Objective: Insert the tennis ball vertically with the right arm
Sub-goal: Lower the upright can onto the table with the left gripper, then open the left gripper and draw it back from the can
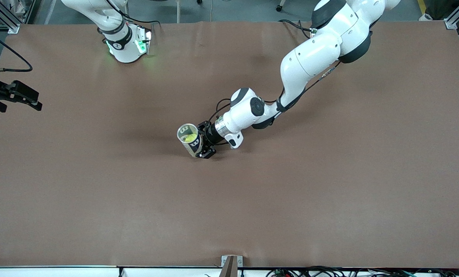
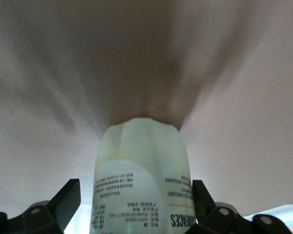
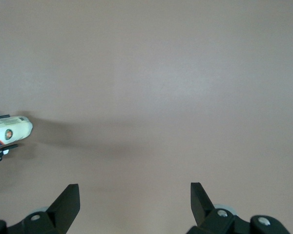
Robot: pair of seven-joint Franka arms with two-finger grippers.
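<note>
Front view: a clear plastic can (image 1: pixel 190 140), cylindrical and open at the top, was seen standing upright on the matte brown table (image 1: pixel 329 200), near its middle. A yellow-green tennis ball (image 1: pixel 190 137) was seen inside the can through the open mouth. A dark printed band was wrapped around the can's wall. The left arm (image 1: pixel 310 57), of smooth white shells with black joint bands, was extended from its base down to the can. The left gripper (image 1: pixel 204 140) was positioned at the can's side, low over the table, with one black finger at each side of the can's wall.

Left wrist view: the can (image 2: pixel 141 180) was shown between the two wedge-shaped black fingers (image 2: pixel 63 202). The jaws were spread wide, and narrow gaps were visible between the pads and the translucent, pale green wall; no grip was shown. A white label with small print was seen on the wall.

Right wrist view: the right gripper (image 3: pixel 135 202) was shown with its jaws wide apart and nothing between them, over bare table. The can (image 3: pixel 12 130) was seen far off at the picture's edge.

In the front view, the right gripper (image 1: pixel 19 96) was seen at the right arm's end of the table, well apart from the can; that arm was moving.
</note>
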